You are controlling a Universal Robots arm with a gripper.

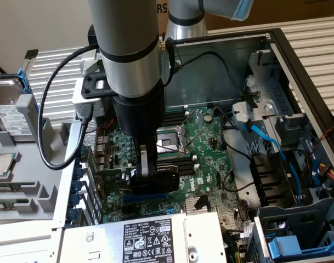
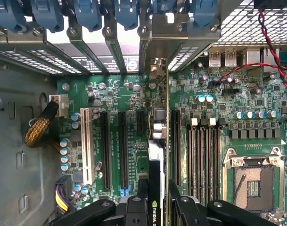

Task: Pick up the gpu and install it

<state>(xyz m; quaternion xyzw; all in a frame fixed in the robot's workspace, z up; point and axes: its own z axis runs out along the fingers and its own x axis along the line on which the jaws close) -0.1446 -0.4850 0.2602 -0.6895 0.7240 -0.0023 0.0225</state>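
Gripper [image 2: 157, 190] clamps the gpu [image 2: 156, 167] edge-on, thin green board with black cooler, above the motherboard [image 2: 256, 117].

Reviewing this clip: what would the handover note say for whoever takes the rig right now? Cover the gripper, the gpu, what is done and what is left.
Gripper: shut on the gpu, with fingers on either face and the card held on edge.
GPU: inside the open case, low over the motherboard. It runs parallel to the expansion slots, with its far end toward the rear bracket openings.
Done: the card is picked up and brought into the case.
Left: it cannot be told whether the card is seated in its slot. It is not yet released.
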